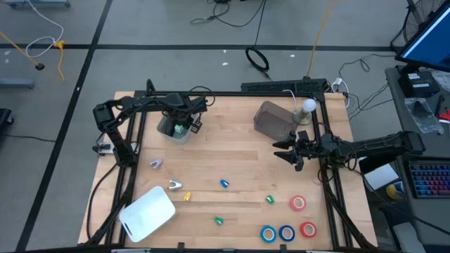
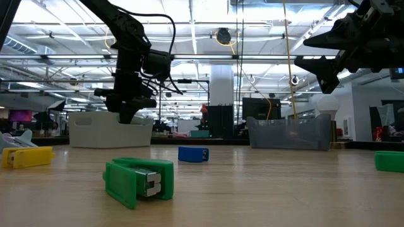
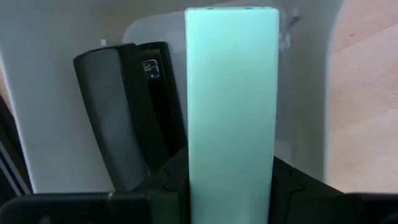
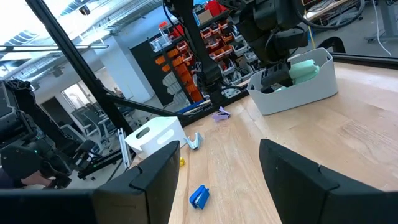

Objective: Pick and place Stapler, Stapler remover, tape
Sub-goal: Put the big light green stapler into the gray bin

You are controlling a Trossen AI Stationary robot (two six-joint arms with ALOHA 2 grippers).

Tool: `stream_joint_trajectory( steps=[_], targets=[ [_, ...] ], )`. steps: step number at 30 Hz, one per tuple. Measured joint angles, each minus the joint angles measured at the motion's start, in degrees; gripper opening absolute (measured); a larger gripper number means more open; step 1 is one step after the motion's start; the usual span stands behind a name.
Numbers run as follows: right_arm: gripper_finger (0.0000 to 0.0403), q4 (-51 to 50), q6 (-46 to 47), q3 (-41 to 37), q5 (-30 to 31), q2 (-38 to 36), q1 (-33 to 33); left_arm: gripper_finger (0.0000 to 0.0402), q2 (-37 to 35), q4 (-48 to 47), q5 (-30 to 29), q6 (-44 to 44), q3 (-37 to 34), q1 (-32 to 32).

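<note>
Right now my left gripper (image 3: 230, 186) is clenched on a pale green stapler (image 3: 231, 93), seemingly over the white bin (image 1: 176, 132): rigid, smooth, light, best pinched across its flat sides. My right gripper (image 1: 290, 150) waits released. Tape rolls (image 1: 287, 232) sit near the table's front-right corner.

Overhead, table-level, two wrist cameras

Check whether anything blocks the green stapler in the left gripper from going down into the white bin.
Nothing visible does. The left gripper holds the green stapler over the white bin; a black stapler already lies inside, beside its path.
</note>
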Motion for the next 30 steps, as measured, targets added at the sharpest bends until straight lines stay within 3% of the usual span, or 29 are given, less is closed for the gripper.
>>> stream_joint_trajectory(
  steps=[7,23,30],
  targets=[
    [0.0212,0.0,1.1,0.0,0.0,0.0,0.0,0.0118,0.0,6.6,1.9,1.1,-1.4,1.0],
    [0.0212,0.0,1.3,0.0,0.0,0.0,0.0,0.0119,0.0,10.4,1.8,4.3,-1.5,2.1],
    [0.0212,0.0,1.3,0.0,0.0,0.0,0.0,0.0153,0.0,11.0,1.4,4.5,-1.5,2.0]
  ],
)
